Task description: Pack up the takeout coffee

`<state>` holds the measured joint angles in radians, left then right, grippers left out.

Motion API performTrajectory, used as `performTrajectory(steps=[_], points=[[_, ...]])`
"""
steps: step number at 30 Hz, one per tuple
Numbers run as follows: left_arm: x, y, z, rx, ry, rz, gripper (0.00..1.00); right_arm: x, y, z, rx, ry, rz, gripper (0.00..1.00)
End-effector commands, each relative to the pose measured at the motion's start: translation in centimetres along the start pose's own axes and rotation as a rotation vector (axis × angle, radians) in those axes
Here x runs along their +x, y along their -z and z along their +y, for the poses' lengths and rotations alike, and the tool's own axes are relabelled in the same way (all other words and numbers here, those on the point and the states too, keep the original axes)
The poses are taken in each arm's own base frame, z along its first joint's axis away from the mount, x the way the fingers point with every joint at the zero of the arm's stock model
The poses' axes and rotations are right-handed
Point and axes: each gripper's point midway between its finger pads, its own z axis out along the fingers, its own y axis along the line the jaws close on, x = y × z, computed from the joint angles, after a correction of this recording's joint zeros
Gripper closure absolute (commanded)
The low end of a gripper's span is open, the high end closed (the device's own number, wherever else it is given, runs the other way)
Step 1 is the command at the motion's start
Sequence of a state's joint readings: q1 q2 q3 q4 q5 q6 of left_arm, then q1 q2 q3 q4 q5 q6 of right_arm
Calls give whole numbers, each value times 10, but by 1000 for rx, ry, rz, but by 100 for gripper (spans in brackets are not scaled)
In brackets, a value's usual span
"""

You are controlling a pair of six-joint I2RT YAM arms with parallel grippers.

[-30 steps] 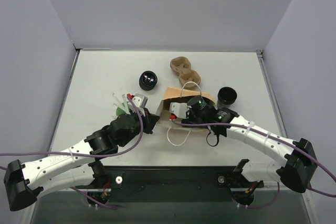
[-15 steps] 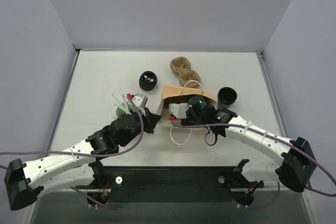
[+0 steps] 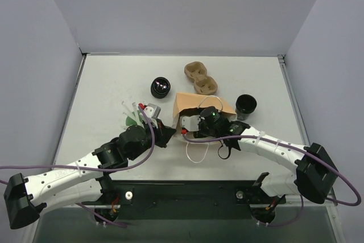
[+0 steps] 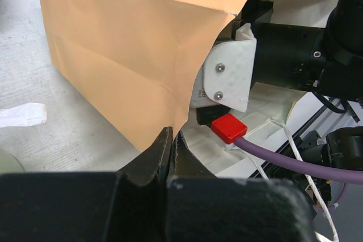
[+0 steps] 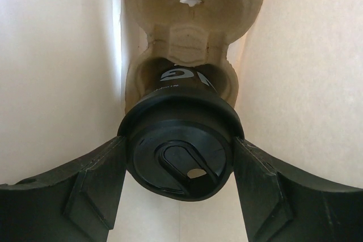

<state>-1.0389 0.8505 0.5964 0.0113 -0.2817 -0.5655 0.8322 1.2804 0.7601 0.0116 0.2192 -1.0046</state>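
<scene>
The takeout coffee, a black cup with a black lid, is inside the tan paper bag. Its base rests in a well of the brown cardboard carrier. My right gripper reaches into the bag and is shut on the lid, one finger on each side. In the top view the cup and those fingers are hidden by the bag. My left gripper is shut on the bag's lower mouth edge, holding the bag open. In the top view that gripper is left of the bag's mouth.
Another brown carrier lies behind the bag. A lidless black cup with a shiny inside stands at back left, another black cup right of the bag. A green cup with white straws lies by my left arm. White bag handles trail forward.
My right wrist has moved left and a little nearer, and the bag and its handles shifted with it. The left gripper has kept its pinch on the bag's edge.
</scene>
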Motion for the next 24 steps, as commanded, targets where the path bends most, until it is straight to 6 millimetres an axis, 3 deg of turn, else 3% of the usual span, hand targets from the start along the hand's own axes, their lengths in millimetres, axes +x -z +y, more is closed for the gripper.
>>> performTrajectory(steps=[1,10,17,24], points=[[-21,2,-23,87,32,-52,100,-3,-5,-10,59,8,6,62],[-14,2,-23,87,71,-32,100,-4,-7,-29,162,-19,5,63],[-18,2,-22,79,97,-30,100,0,-6,-22,138,-16,-4,64],[-13,1,-21,83,125,-6,100,4,-21,-13,125,-24,-12,60]])
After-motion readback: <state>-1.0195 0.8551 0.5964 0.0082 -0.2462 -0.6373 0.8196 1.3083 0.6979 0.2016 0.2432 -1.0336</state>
